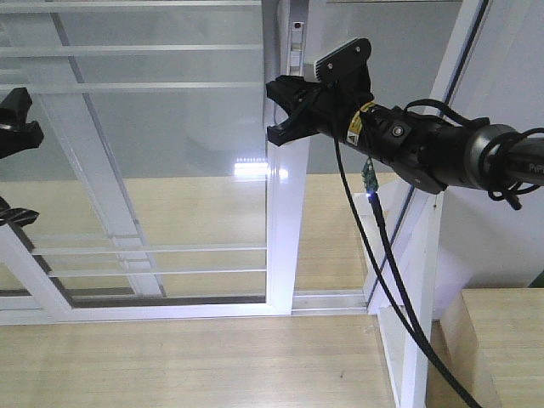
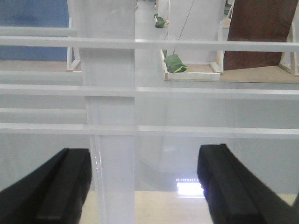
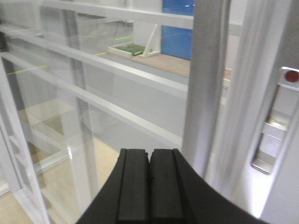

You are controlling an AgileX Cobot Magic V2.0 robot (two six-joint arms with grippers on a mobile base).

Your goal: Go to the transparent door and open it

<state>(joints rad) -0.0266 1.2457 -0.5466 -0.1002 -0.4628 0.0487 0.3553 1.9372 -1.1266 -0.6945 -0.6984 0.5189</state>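
The transparent door (image 1: 170, 153) fills the left of the front view: clear glass with thin white horizontal bars and a white upright edge frame (image 1: 286, 221). My right gripper (image 1: 274, 109) is raised against that edge frame. In the right wrist view it (image 3: 149, 151) is shut, pads together with nothing between them, and a silver-grey upright bar (image 3: 205, 79) stands just right of its tips. My left gripper (image 2: 145, 150) is open and faces the door's glass (image 2: 187, 112) close up. Its black fingers (image 1: 17, 127) show at the front view's left edge.
A recessed latch with a red dot (image 3: 276, 126) sits in the white frame right of the silver bar. A slanted white frame (image 1: 425, 255) and a wooden box (image 1: 501, 340) stand at the right. The right arm's black cable (image 1: 382, 255) hangs down.
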